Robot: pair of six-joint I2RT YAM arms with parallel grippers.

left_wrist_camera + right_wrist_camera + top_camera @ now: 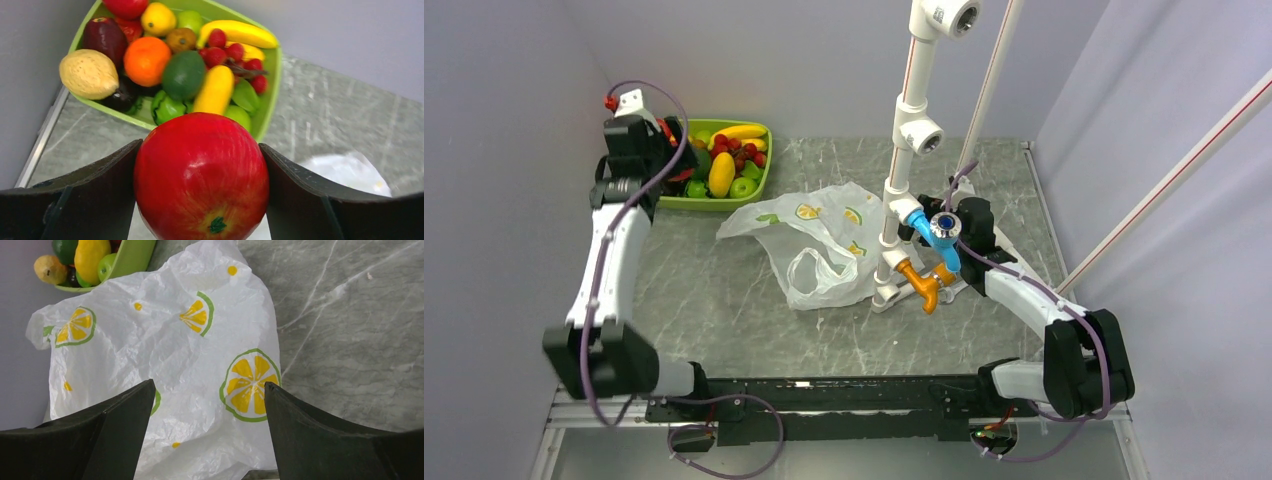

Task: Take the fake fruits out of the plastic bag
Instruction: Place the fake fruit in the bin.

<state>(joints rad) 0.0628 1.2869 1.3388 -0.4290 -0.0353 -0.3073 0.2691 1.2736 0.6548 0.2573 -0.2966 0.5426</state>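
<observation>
**Red apple out, tray dead ahead**

The left gripper [201, 146] is clamped on a red apple [200, 180], jaws snug on both flanks. Just beyond it and lower sits the green tray [270, 95], packed with fruit, so this arm is the nearer one. The right gripper [210, 387] hangs wide open, holding nothing, above the plastic bag [165, 340] crumpled on the worktop [350, 315].

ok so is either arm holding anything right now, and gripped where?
Left jaws clamp a red apple across its widest part, one on each flank. Right jaws are open above the plastic bag, holding nothing.
</observation>
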